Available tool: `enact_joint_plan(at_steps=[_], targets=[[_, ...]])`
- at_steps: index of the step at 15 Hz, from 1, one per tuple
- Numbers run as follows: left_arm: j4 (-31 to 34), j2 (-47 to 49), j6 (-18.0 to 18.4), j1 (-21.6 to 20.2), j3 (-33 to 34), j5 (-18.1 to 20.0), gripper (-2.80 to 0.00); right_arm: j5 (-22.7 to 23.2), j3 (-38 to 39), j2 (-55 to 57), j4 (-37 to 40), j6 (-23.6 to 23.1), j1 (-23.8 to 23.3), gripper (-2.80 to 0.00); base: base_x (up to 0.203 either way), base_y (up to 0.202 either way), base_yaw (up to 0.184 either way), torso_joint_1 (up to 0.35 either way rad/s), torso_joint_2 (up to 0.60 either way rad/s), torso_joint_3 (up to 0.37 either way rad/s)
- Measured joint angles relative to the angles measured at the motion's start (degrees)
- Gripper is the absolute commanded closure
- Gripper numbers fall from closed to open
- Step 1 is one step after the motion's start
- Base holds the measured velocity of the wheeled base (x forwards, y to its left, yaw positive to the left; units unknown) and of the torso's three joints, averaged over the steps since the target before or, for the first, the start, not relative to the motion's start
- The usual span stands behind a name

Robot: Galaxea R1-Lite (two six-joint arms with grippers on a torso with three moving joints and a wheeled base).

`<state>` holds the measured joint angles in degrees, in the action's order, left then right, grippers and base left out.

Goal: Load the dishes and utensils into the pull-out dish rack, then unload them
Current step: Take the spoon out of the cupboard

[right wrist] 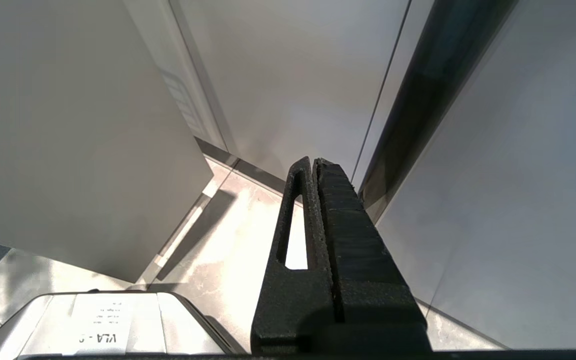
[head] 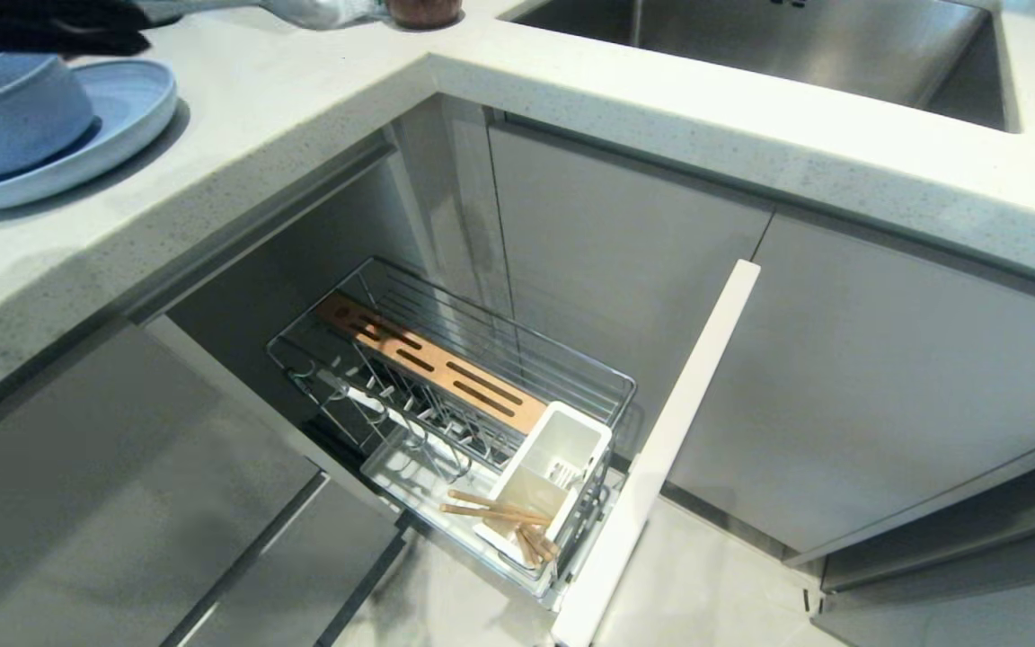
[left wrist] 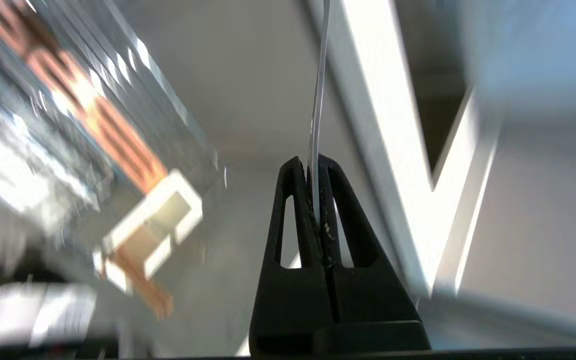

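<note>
One readable label: "VLA" on the robot base [right wrist: 100, 320], lower left. Chopsticks [head: 504, 517] lie across the caddy [head: 553, 467] in the rack [head: 455, 377]; bowl [head: 10, 108] sits on plate [head: 127, 112], table [head: 302, 99] upper left. Left pincer [left wrist: 314, 167] clenches the spoon [left wrist: 318, 100]; right pincer [right wrist: 313, 167] is clenched empty.

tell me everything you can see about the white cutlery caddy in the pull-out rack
The white cutlery caddy is a small open-topped rectangular box, plastic by its look, with a slotted grid showing low inside. It stands upright at the front end of the pull-out dish rack, just behind the pale front panel and past the end of the slotted wooden strip. The wooden chopsticks lean in it, their ends sticking out over its rim.
</note>
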<state>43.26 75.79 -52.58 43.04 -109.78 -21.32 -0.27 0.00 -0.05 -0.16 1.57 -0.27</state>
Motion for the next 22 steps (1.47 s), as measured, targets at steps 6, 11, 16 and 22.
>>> enact_joint_plan(at_steps=[6, 11, 16, 22], targets=[[-5.10, -4.79, 6.59, -22.26, 0.03, -0.06, 0.00, 0.02, 0.00, 0.02, 0.00, 0.00, 0.00, 0.00, 0.000, 0.000, 0.000, 0.000, 0.00, 0.000], [-4.95, -9.02, 9.31, -40.18, 2.48, -0.25, 0.00, 0.01, 0.00, 0.02, 0.00, 0.00, 0.00, 0.00, 0.000, 0.000, 0.000, 0.000, 0.00, 0.000], [-2.74, -13.10, 9.30, -50.30, 12.11, -0.10, 0.00, 0.00, 0.00, 0.02, 0.00, 0.00, 0.00, 0.00, 0.000, 0.000, 0.000, 0.000, 0.00, 0.000], [-9.15, -14.24, 9.19, -52.66, 22.04, 3.80, 0.00, 0.00, 0.00, 0.00, 0.00, 0.00, 0.00, 0.00, 0.000, 0.000, 0.000, 0.000, 0.00, 0.000]])
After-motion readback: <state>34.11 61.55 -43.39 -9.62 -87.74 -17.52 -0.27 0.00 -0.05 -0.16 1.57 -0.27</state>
